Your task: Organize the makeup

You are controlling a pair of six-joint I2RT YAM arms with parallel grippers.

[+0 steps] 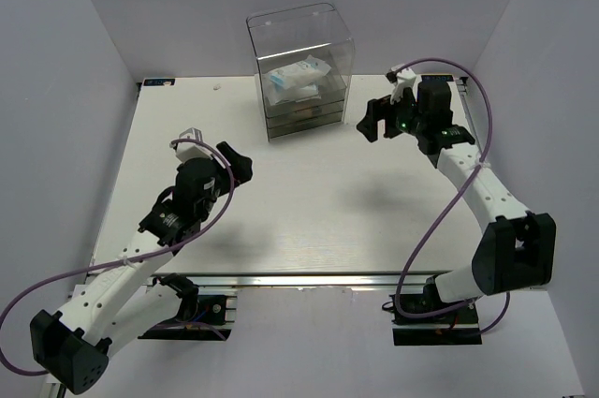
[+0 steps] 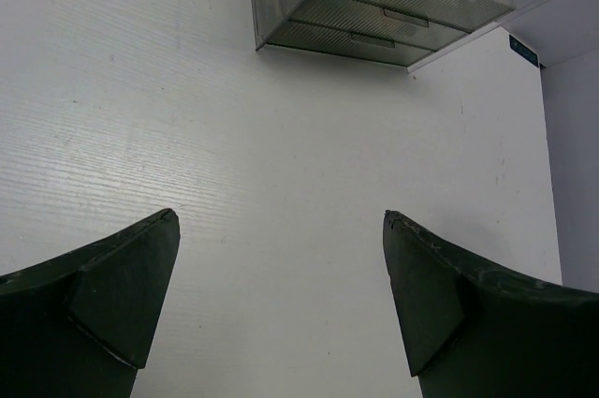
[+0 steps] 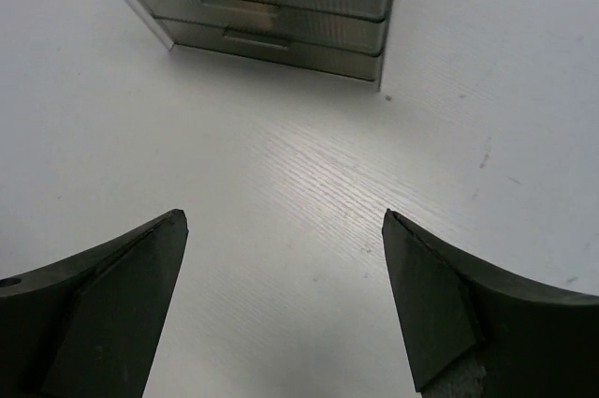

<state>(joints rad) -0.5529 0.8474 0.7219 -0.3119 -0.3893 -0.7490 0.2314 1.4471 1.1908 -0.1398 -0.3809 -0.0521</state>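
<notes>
A white-and-blue plastic packet (image 1: pixel 298 77) lies inside the clear acrylic drawer box (image 1: pixel 301 70) at the back of the table, above its shut drawers. The box also shows in the left wrist view (image 2: pixel 374 5) and the right wrist view (image 3: pixel 271 5). No palettes, case or bottle show on the table; the drawers' contents are unclear. My left gripper (image 1: pixel 236 162) is open and empty over the left middle of the table, seen also in the left wrist view (image 2: pixel 281 220). My right gripper (image 1: pixel 372 120) is open and empty just right of the box, seen also in the right wrist view (image 3: pixel 284 218).
The white table (image 1: pixel 309 211) is walled by grey panels on the left, back and right. A small white speck (image 1: pixel 216 86) lies near the back left. Purple cables loop from both arms.
</notes>
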